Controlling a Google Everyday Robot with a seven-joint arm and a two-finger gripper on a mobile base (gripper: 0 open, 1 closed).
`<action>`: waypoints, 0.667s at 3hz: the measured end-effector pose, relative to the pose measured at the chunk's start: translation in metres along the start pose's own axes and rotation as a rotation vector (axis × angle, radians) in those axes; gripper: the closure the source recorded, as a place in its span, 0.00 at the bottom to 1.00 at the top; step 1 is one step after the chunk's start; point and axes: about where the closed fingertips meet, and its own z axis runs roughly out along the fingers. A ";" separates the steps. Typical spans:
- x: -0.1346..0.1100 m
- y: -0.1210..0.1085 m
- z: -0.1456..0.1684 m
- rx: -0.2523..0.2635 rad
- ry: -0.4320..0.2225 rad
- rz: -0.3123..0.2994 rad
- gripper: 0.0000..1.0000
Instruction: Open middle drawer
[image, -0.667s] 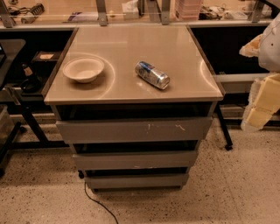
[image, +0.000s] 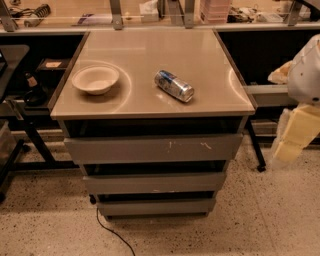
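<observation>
Only the gripper has moved slightly: gripper (image: 295, 134) hangs at right edge, state unclear, apart from middle drawer (image: 155, 183); writing on can (image: 174, 86) illegible.

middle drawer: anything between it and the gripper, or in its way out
Nothing visible does. The gripper hangs to the right of the wide grey metal middle drawer, with only open air between them. Below its front, just a thin black cable lies on the floor.

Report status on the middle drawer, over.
Gripper at right edge, apart from cabinet. Middle drawer not yet pulled out. Bowl and can on top, out of the path.
</observation>
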 end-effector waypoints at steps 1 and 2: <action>0.007 0.029 0.067 -0.080 -0.051 0.056 0.00; 0.018 0.057 0.148 -0.159 -0.061 0.109 0.00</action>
